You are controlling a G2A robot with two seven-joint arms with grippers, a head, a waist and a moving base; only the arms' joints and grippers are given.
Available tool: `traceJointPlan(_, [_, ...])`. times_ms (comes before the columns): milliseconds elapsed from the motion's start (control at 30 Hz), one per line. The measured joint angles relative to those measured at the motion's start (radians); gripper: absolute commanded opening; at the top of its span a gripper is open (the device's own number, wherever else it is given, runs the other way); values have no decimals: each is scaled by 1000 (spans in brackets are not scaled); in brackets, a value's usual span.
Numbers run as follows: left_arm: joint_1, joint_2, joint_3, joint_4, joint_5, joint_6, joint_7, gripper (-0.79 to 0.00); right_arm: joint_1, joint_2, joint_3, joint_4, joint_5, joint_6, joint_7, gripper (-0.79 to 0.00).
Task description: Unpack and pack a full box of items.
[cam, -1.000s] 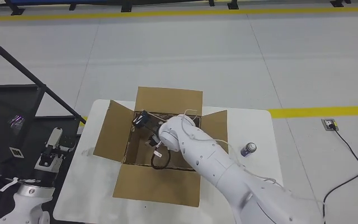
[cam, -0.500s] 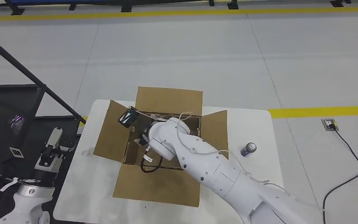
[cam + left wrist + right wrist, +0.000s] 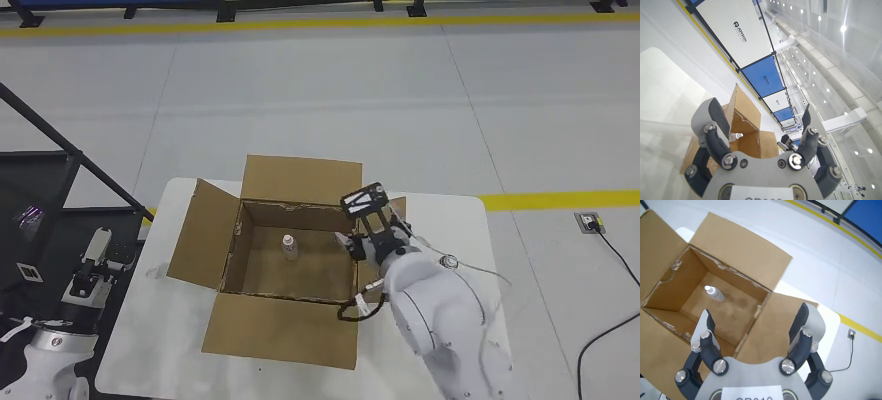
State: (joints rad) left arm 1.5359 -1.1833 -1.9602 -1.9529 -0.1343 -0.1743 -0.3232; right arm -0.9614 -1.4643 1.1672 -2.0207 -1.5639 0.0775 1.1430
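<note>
Bottle (image 3: 714, 294) in box (image 3: 740, 247), beyond right claw (image 3: 756, 313)

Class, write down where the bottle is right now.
In the top view the bottle sits inside the open box, on its floor, about midway across and near the far wall.

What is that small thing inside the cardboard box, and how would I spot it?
Find the white table with the open cardboard box on it. On the box's floor, close to the wall farthest from the robot, is a small clear bottle. Its white cap and see-through body stand out against the brown cardboard.
</note>
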Motion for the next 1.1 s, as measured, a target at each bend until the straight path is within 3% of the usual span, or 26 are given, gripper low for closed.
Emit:
traceJointPlan(100, [0,0,0,0,0,0,0,0,-136,15,128,-113,-22,13,4,0])
traceJointPlan(233, [0,0,0,0,0,0,0,0,-251,24,272,-124,-67,92,57,0])
traceJointPlan(467, [0,0,0,0,0,0,0,0,-226,28,376,74,104,43,32,0])
traceJointPlan(567, [0,0,0,0,0,0,0,0,-186,28,396,167,179,43,-3,-194])
traceJointPlan(700, [0,0,0,0,0,0,0,0,-140,32,419,270,219,35,-24,-228])
traceJointPlan(733, [0,0,0,0,0,0,0,0,-121,33,419,298,220,30,-26,-262])
traceJointPlan(767, [0,0,0,0,0,0,0,0,-108,33,420,321,227,30,-25,-348])
traceJointPlan(967, [0,0,0,0,0,0,0,0,-34,33,369,418,170,82,15,-357])
traceJointPlan(1100, [0,0,0,0,0,0,0,0,-4,35,362,463,164,75,20,-471])
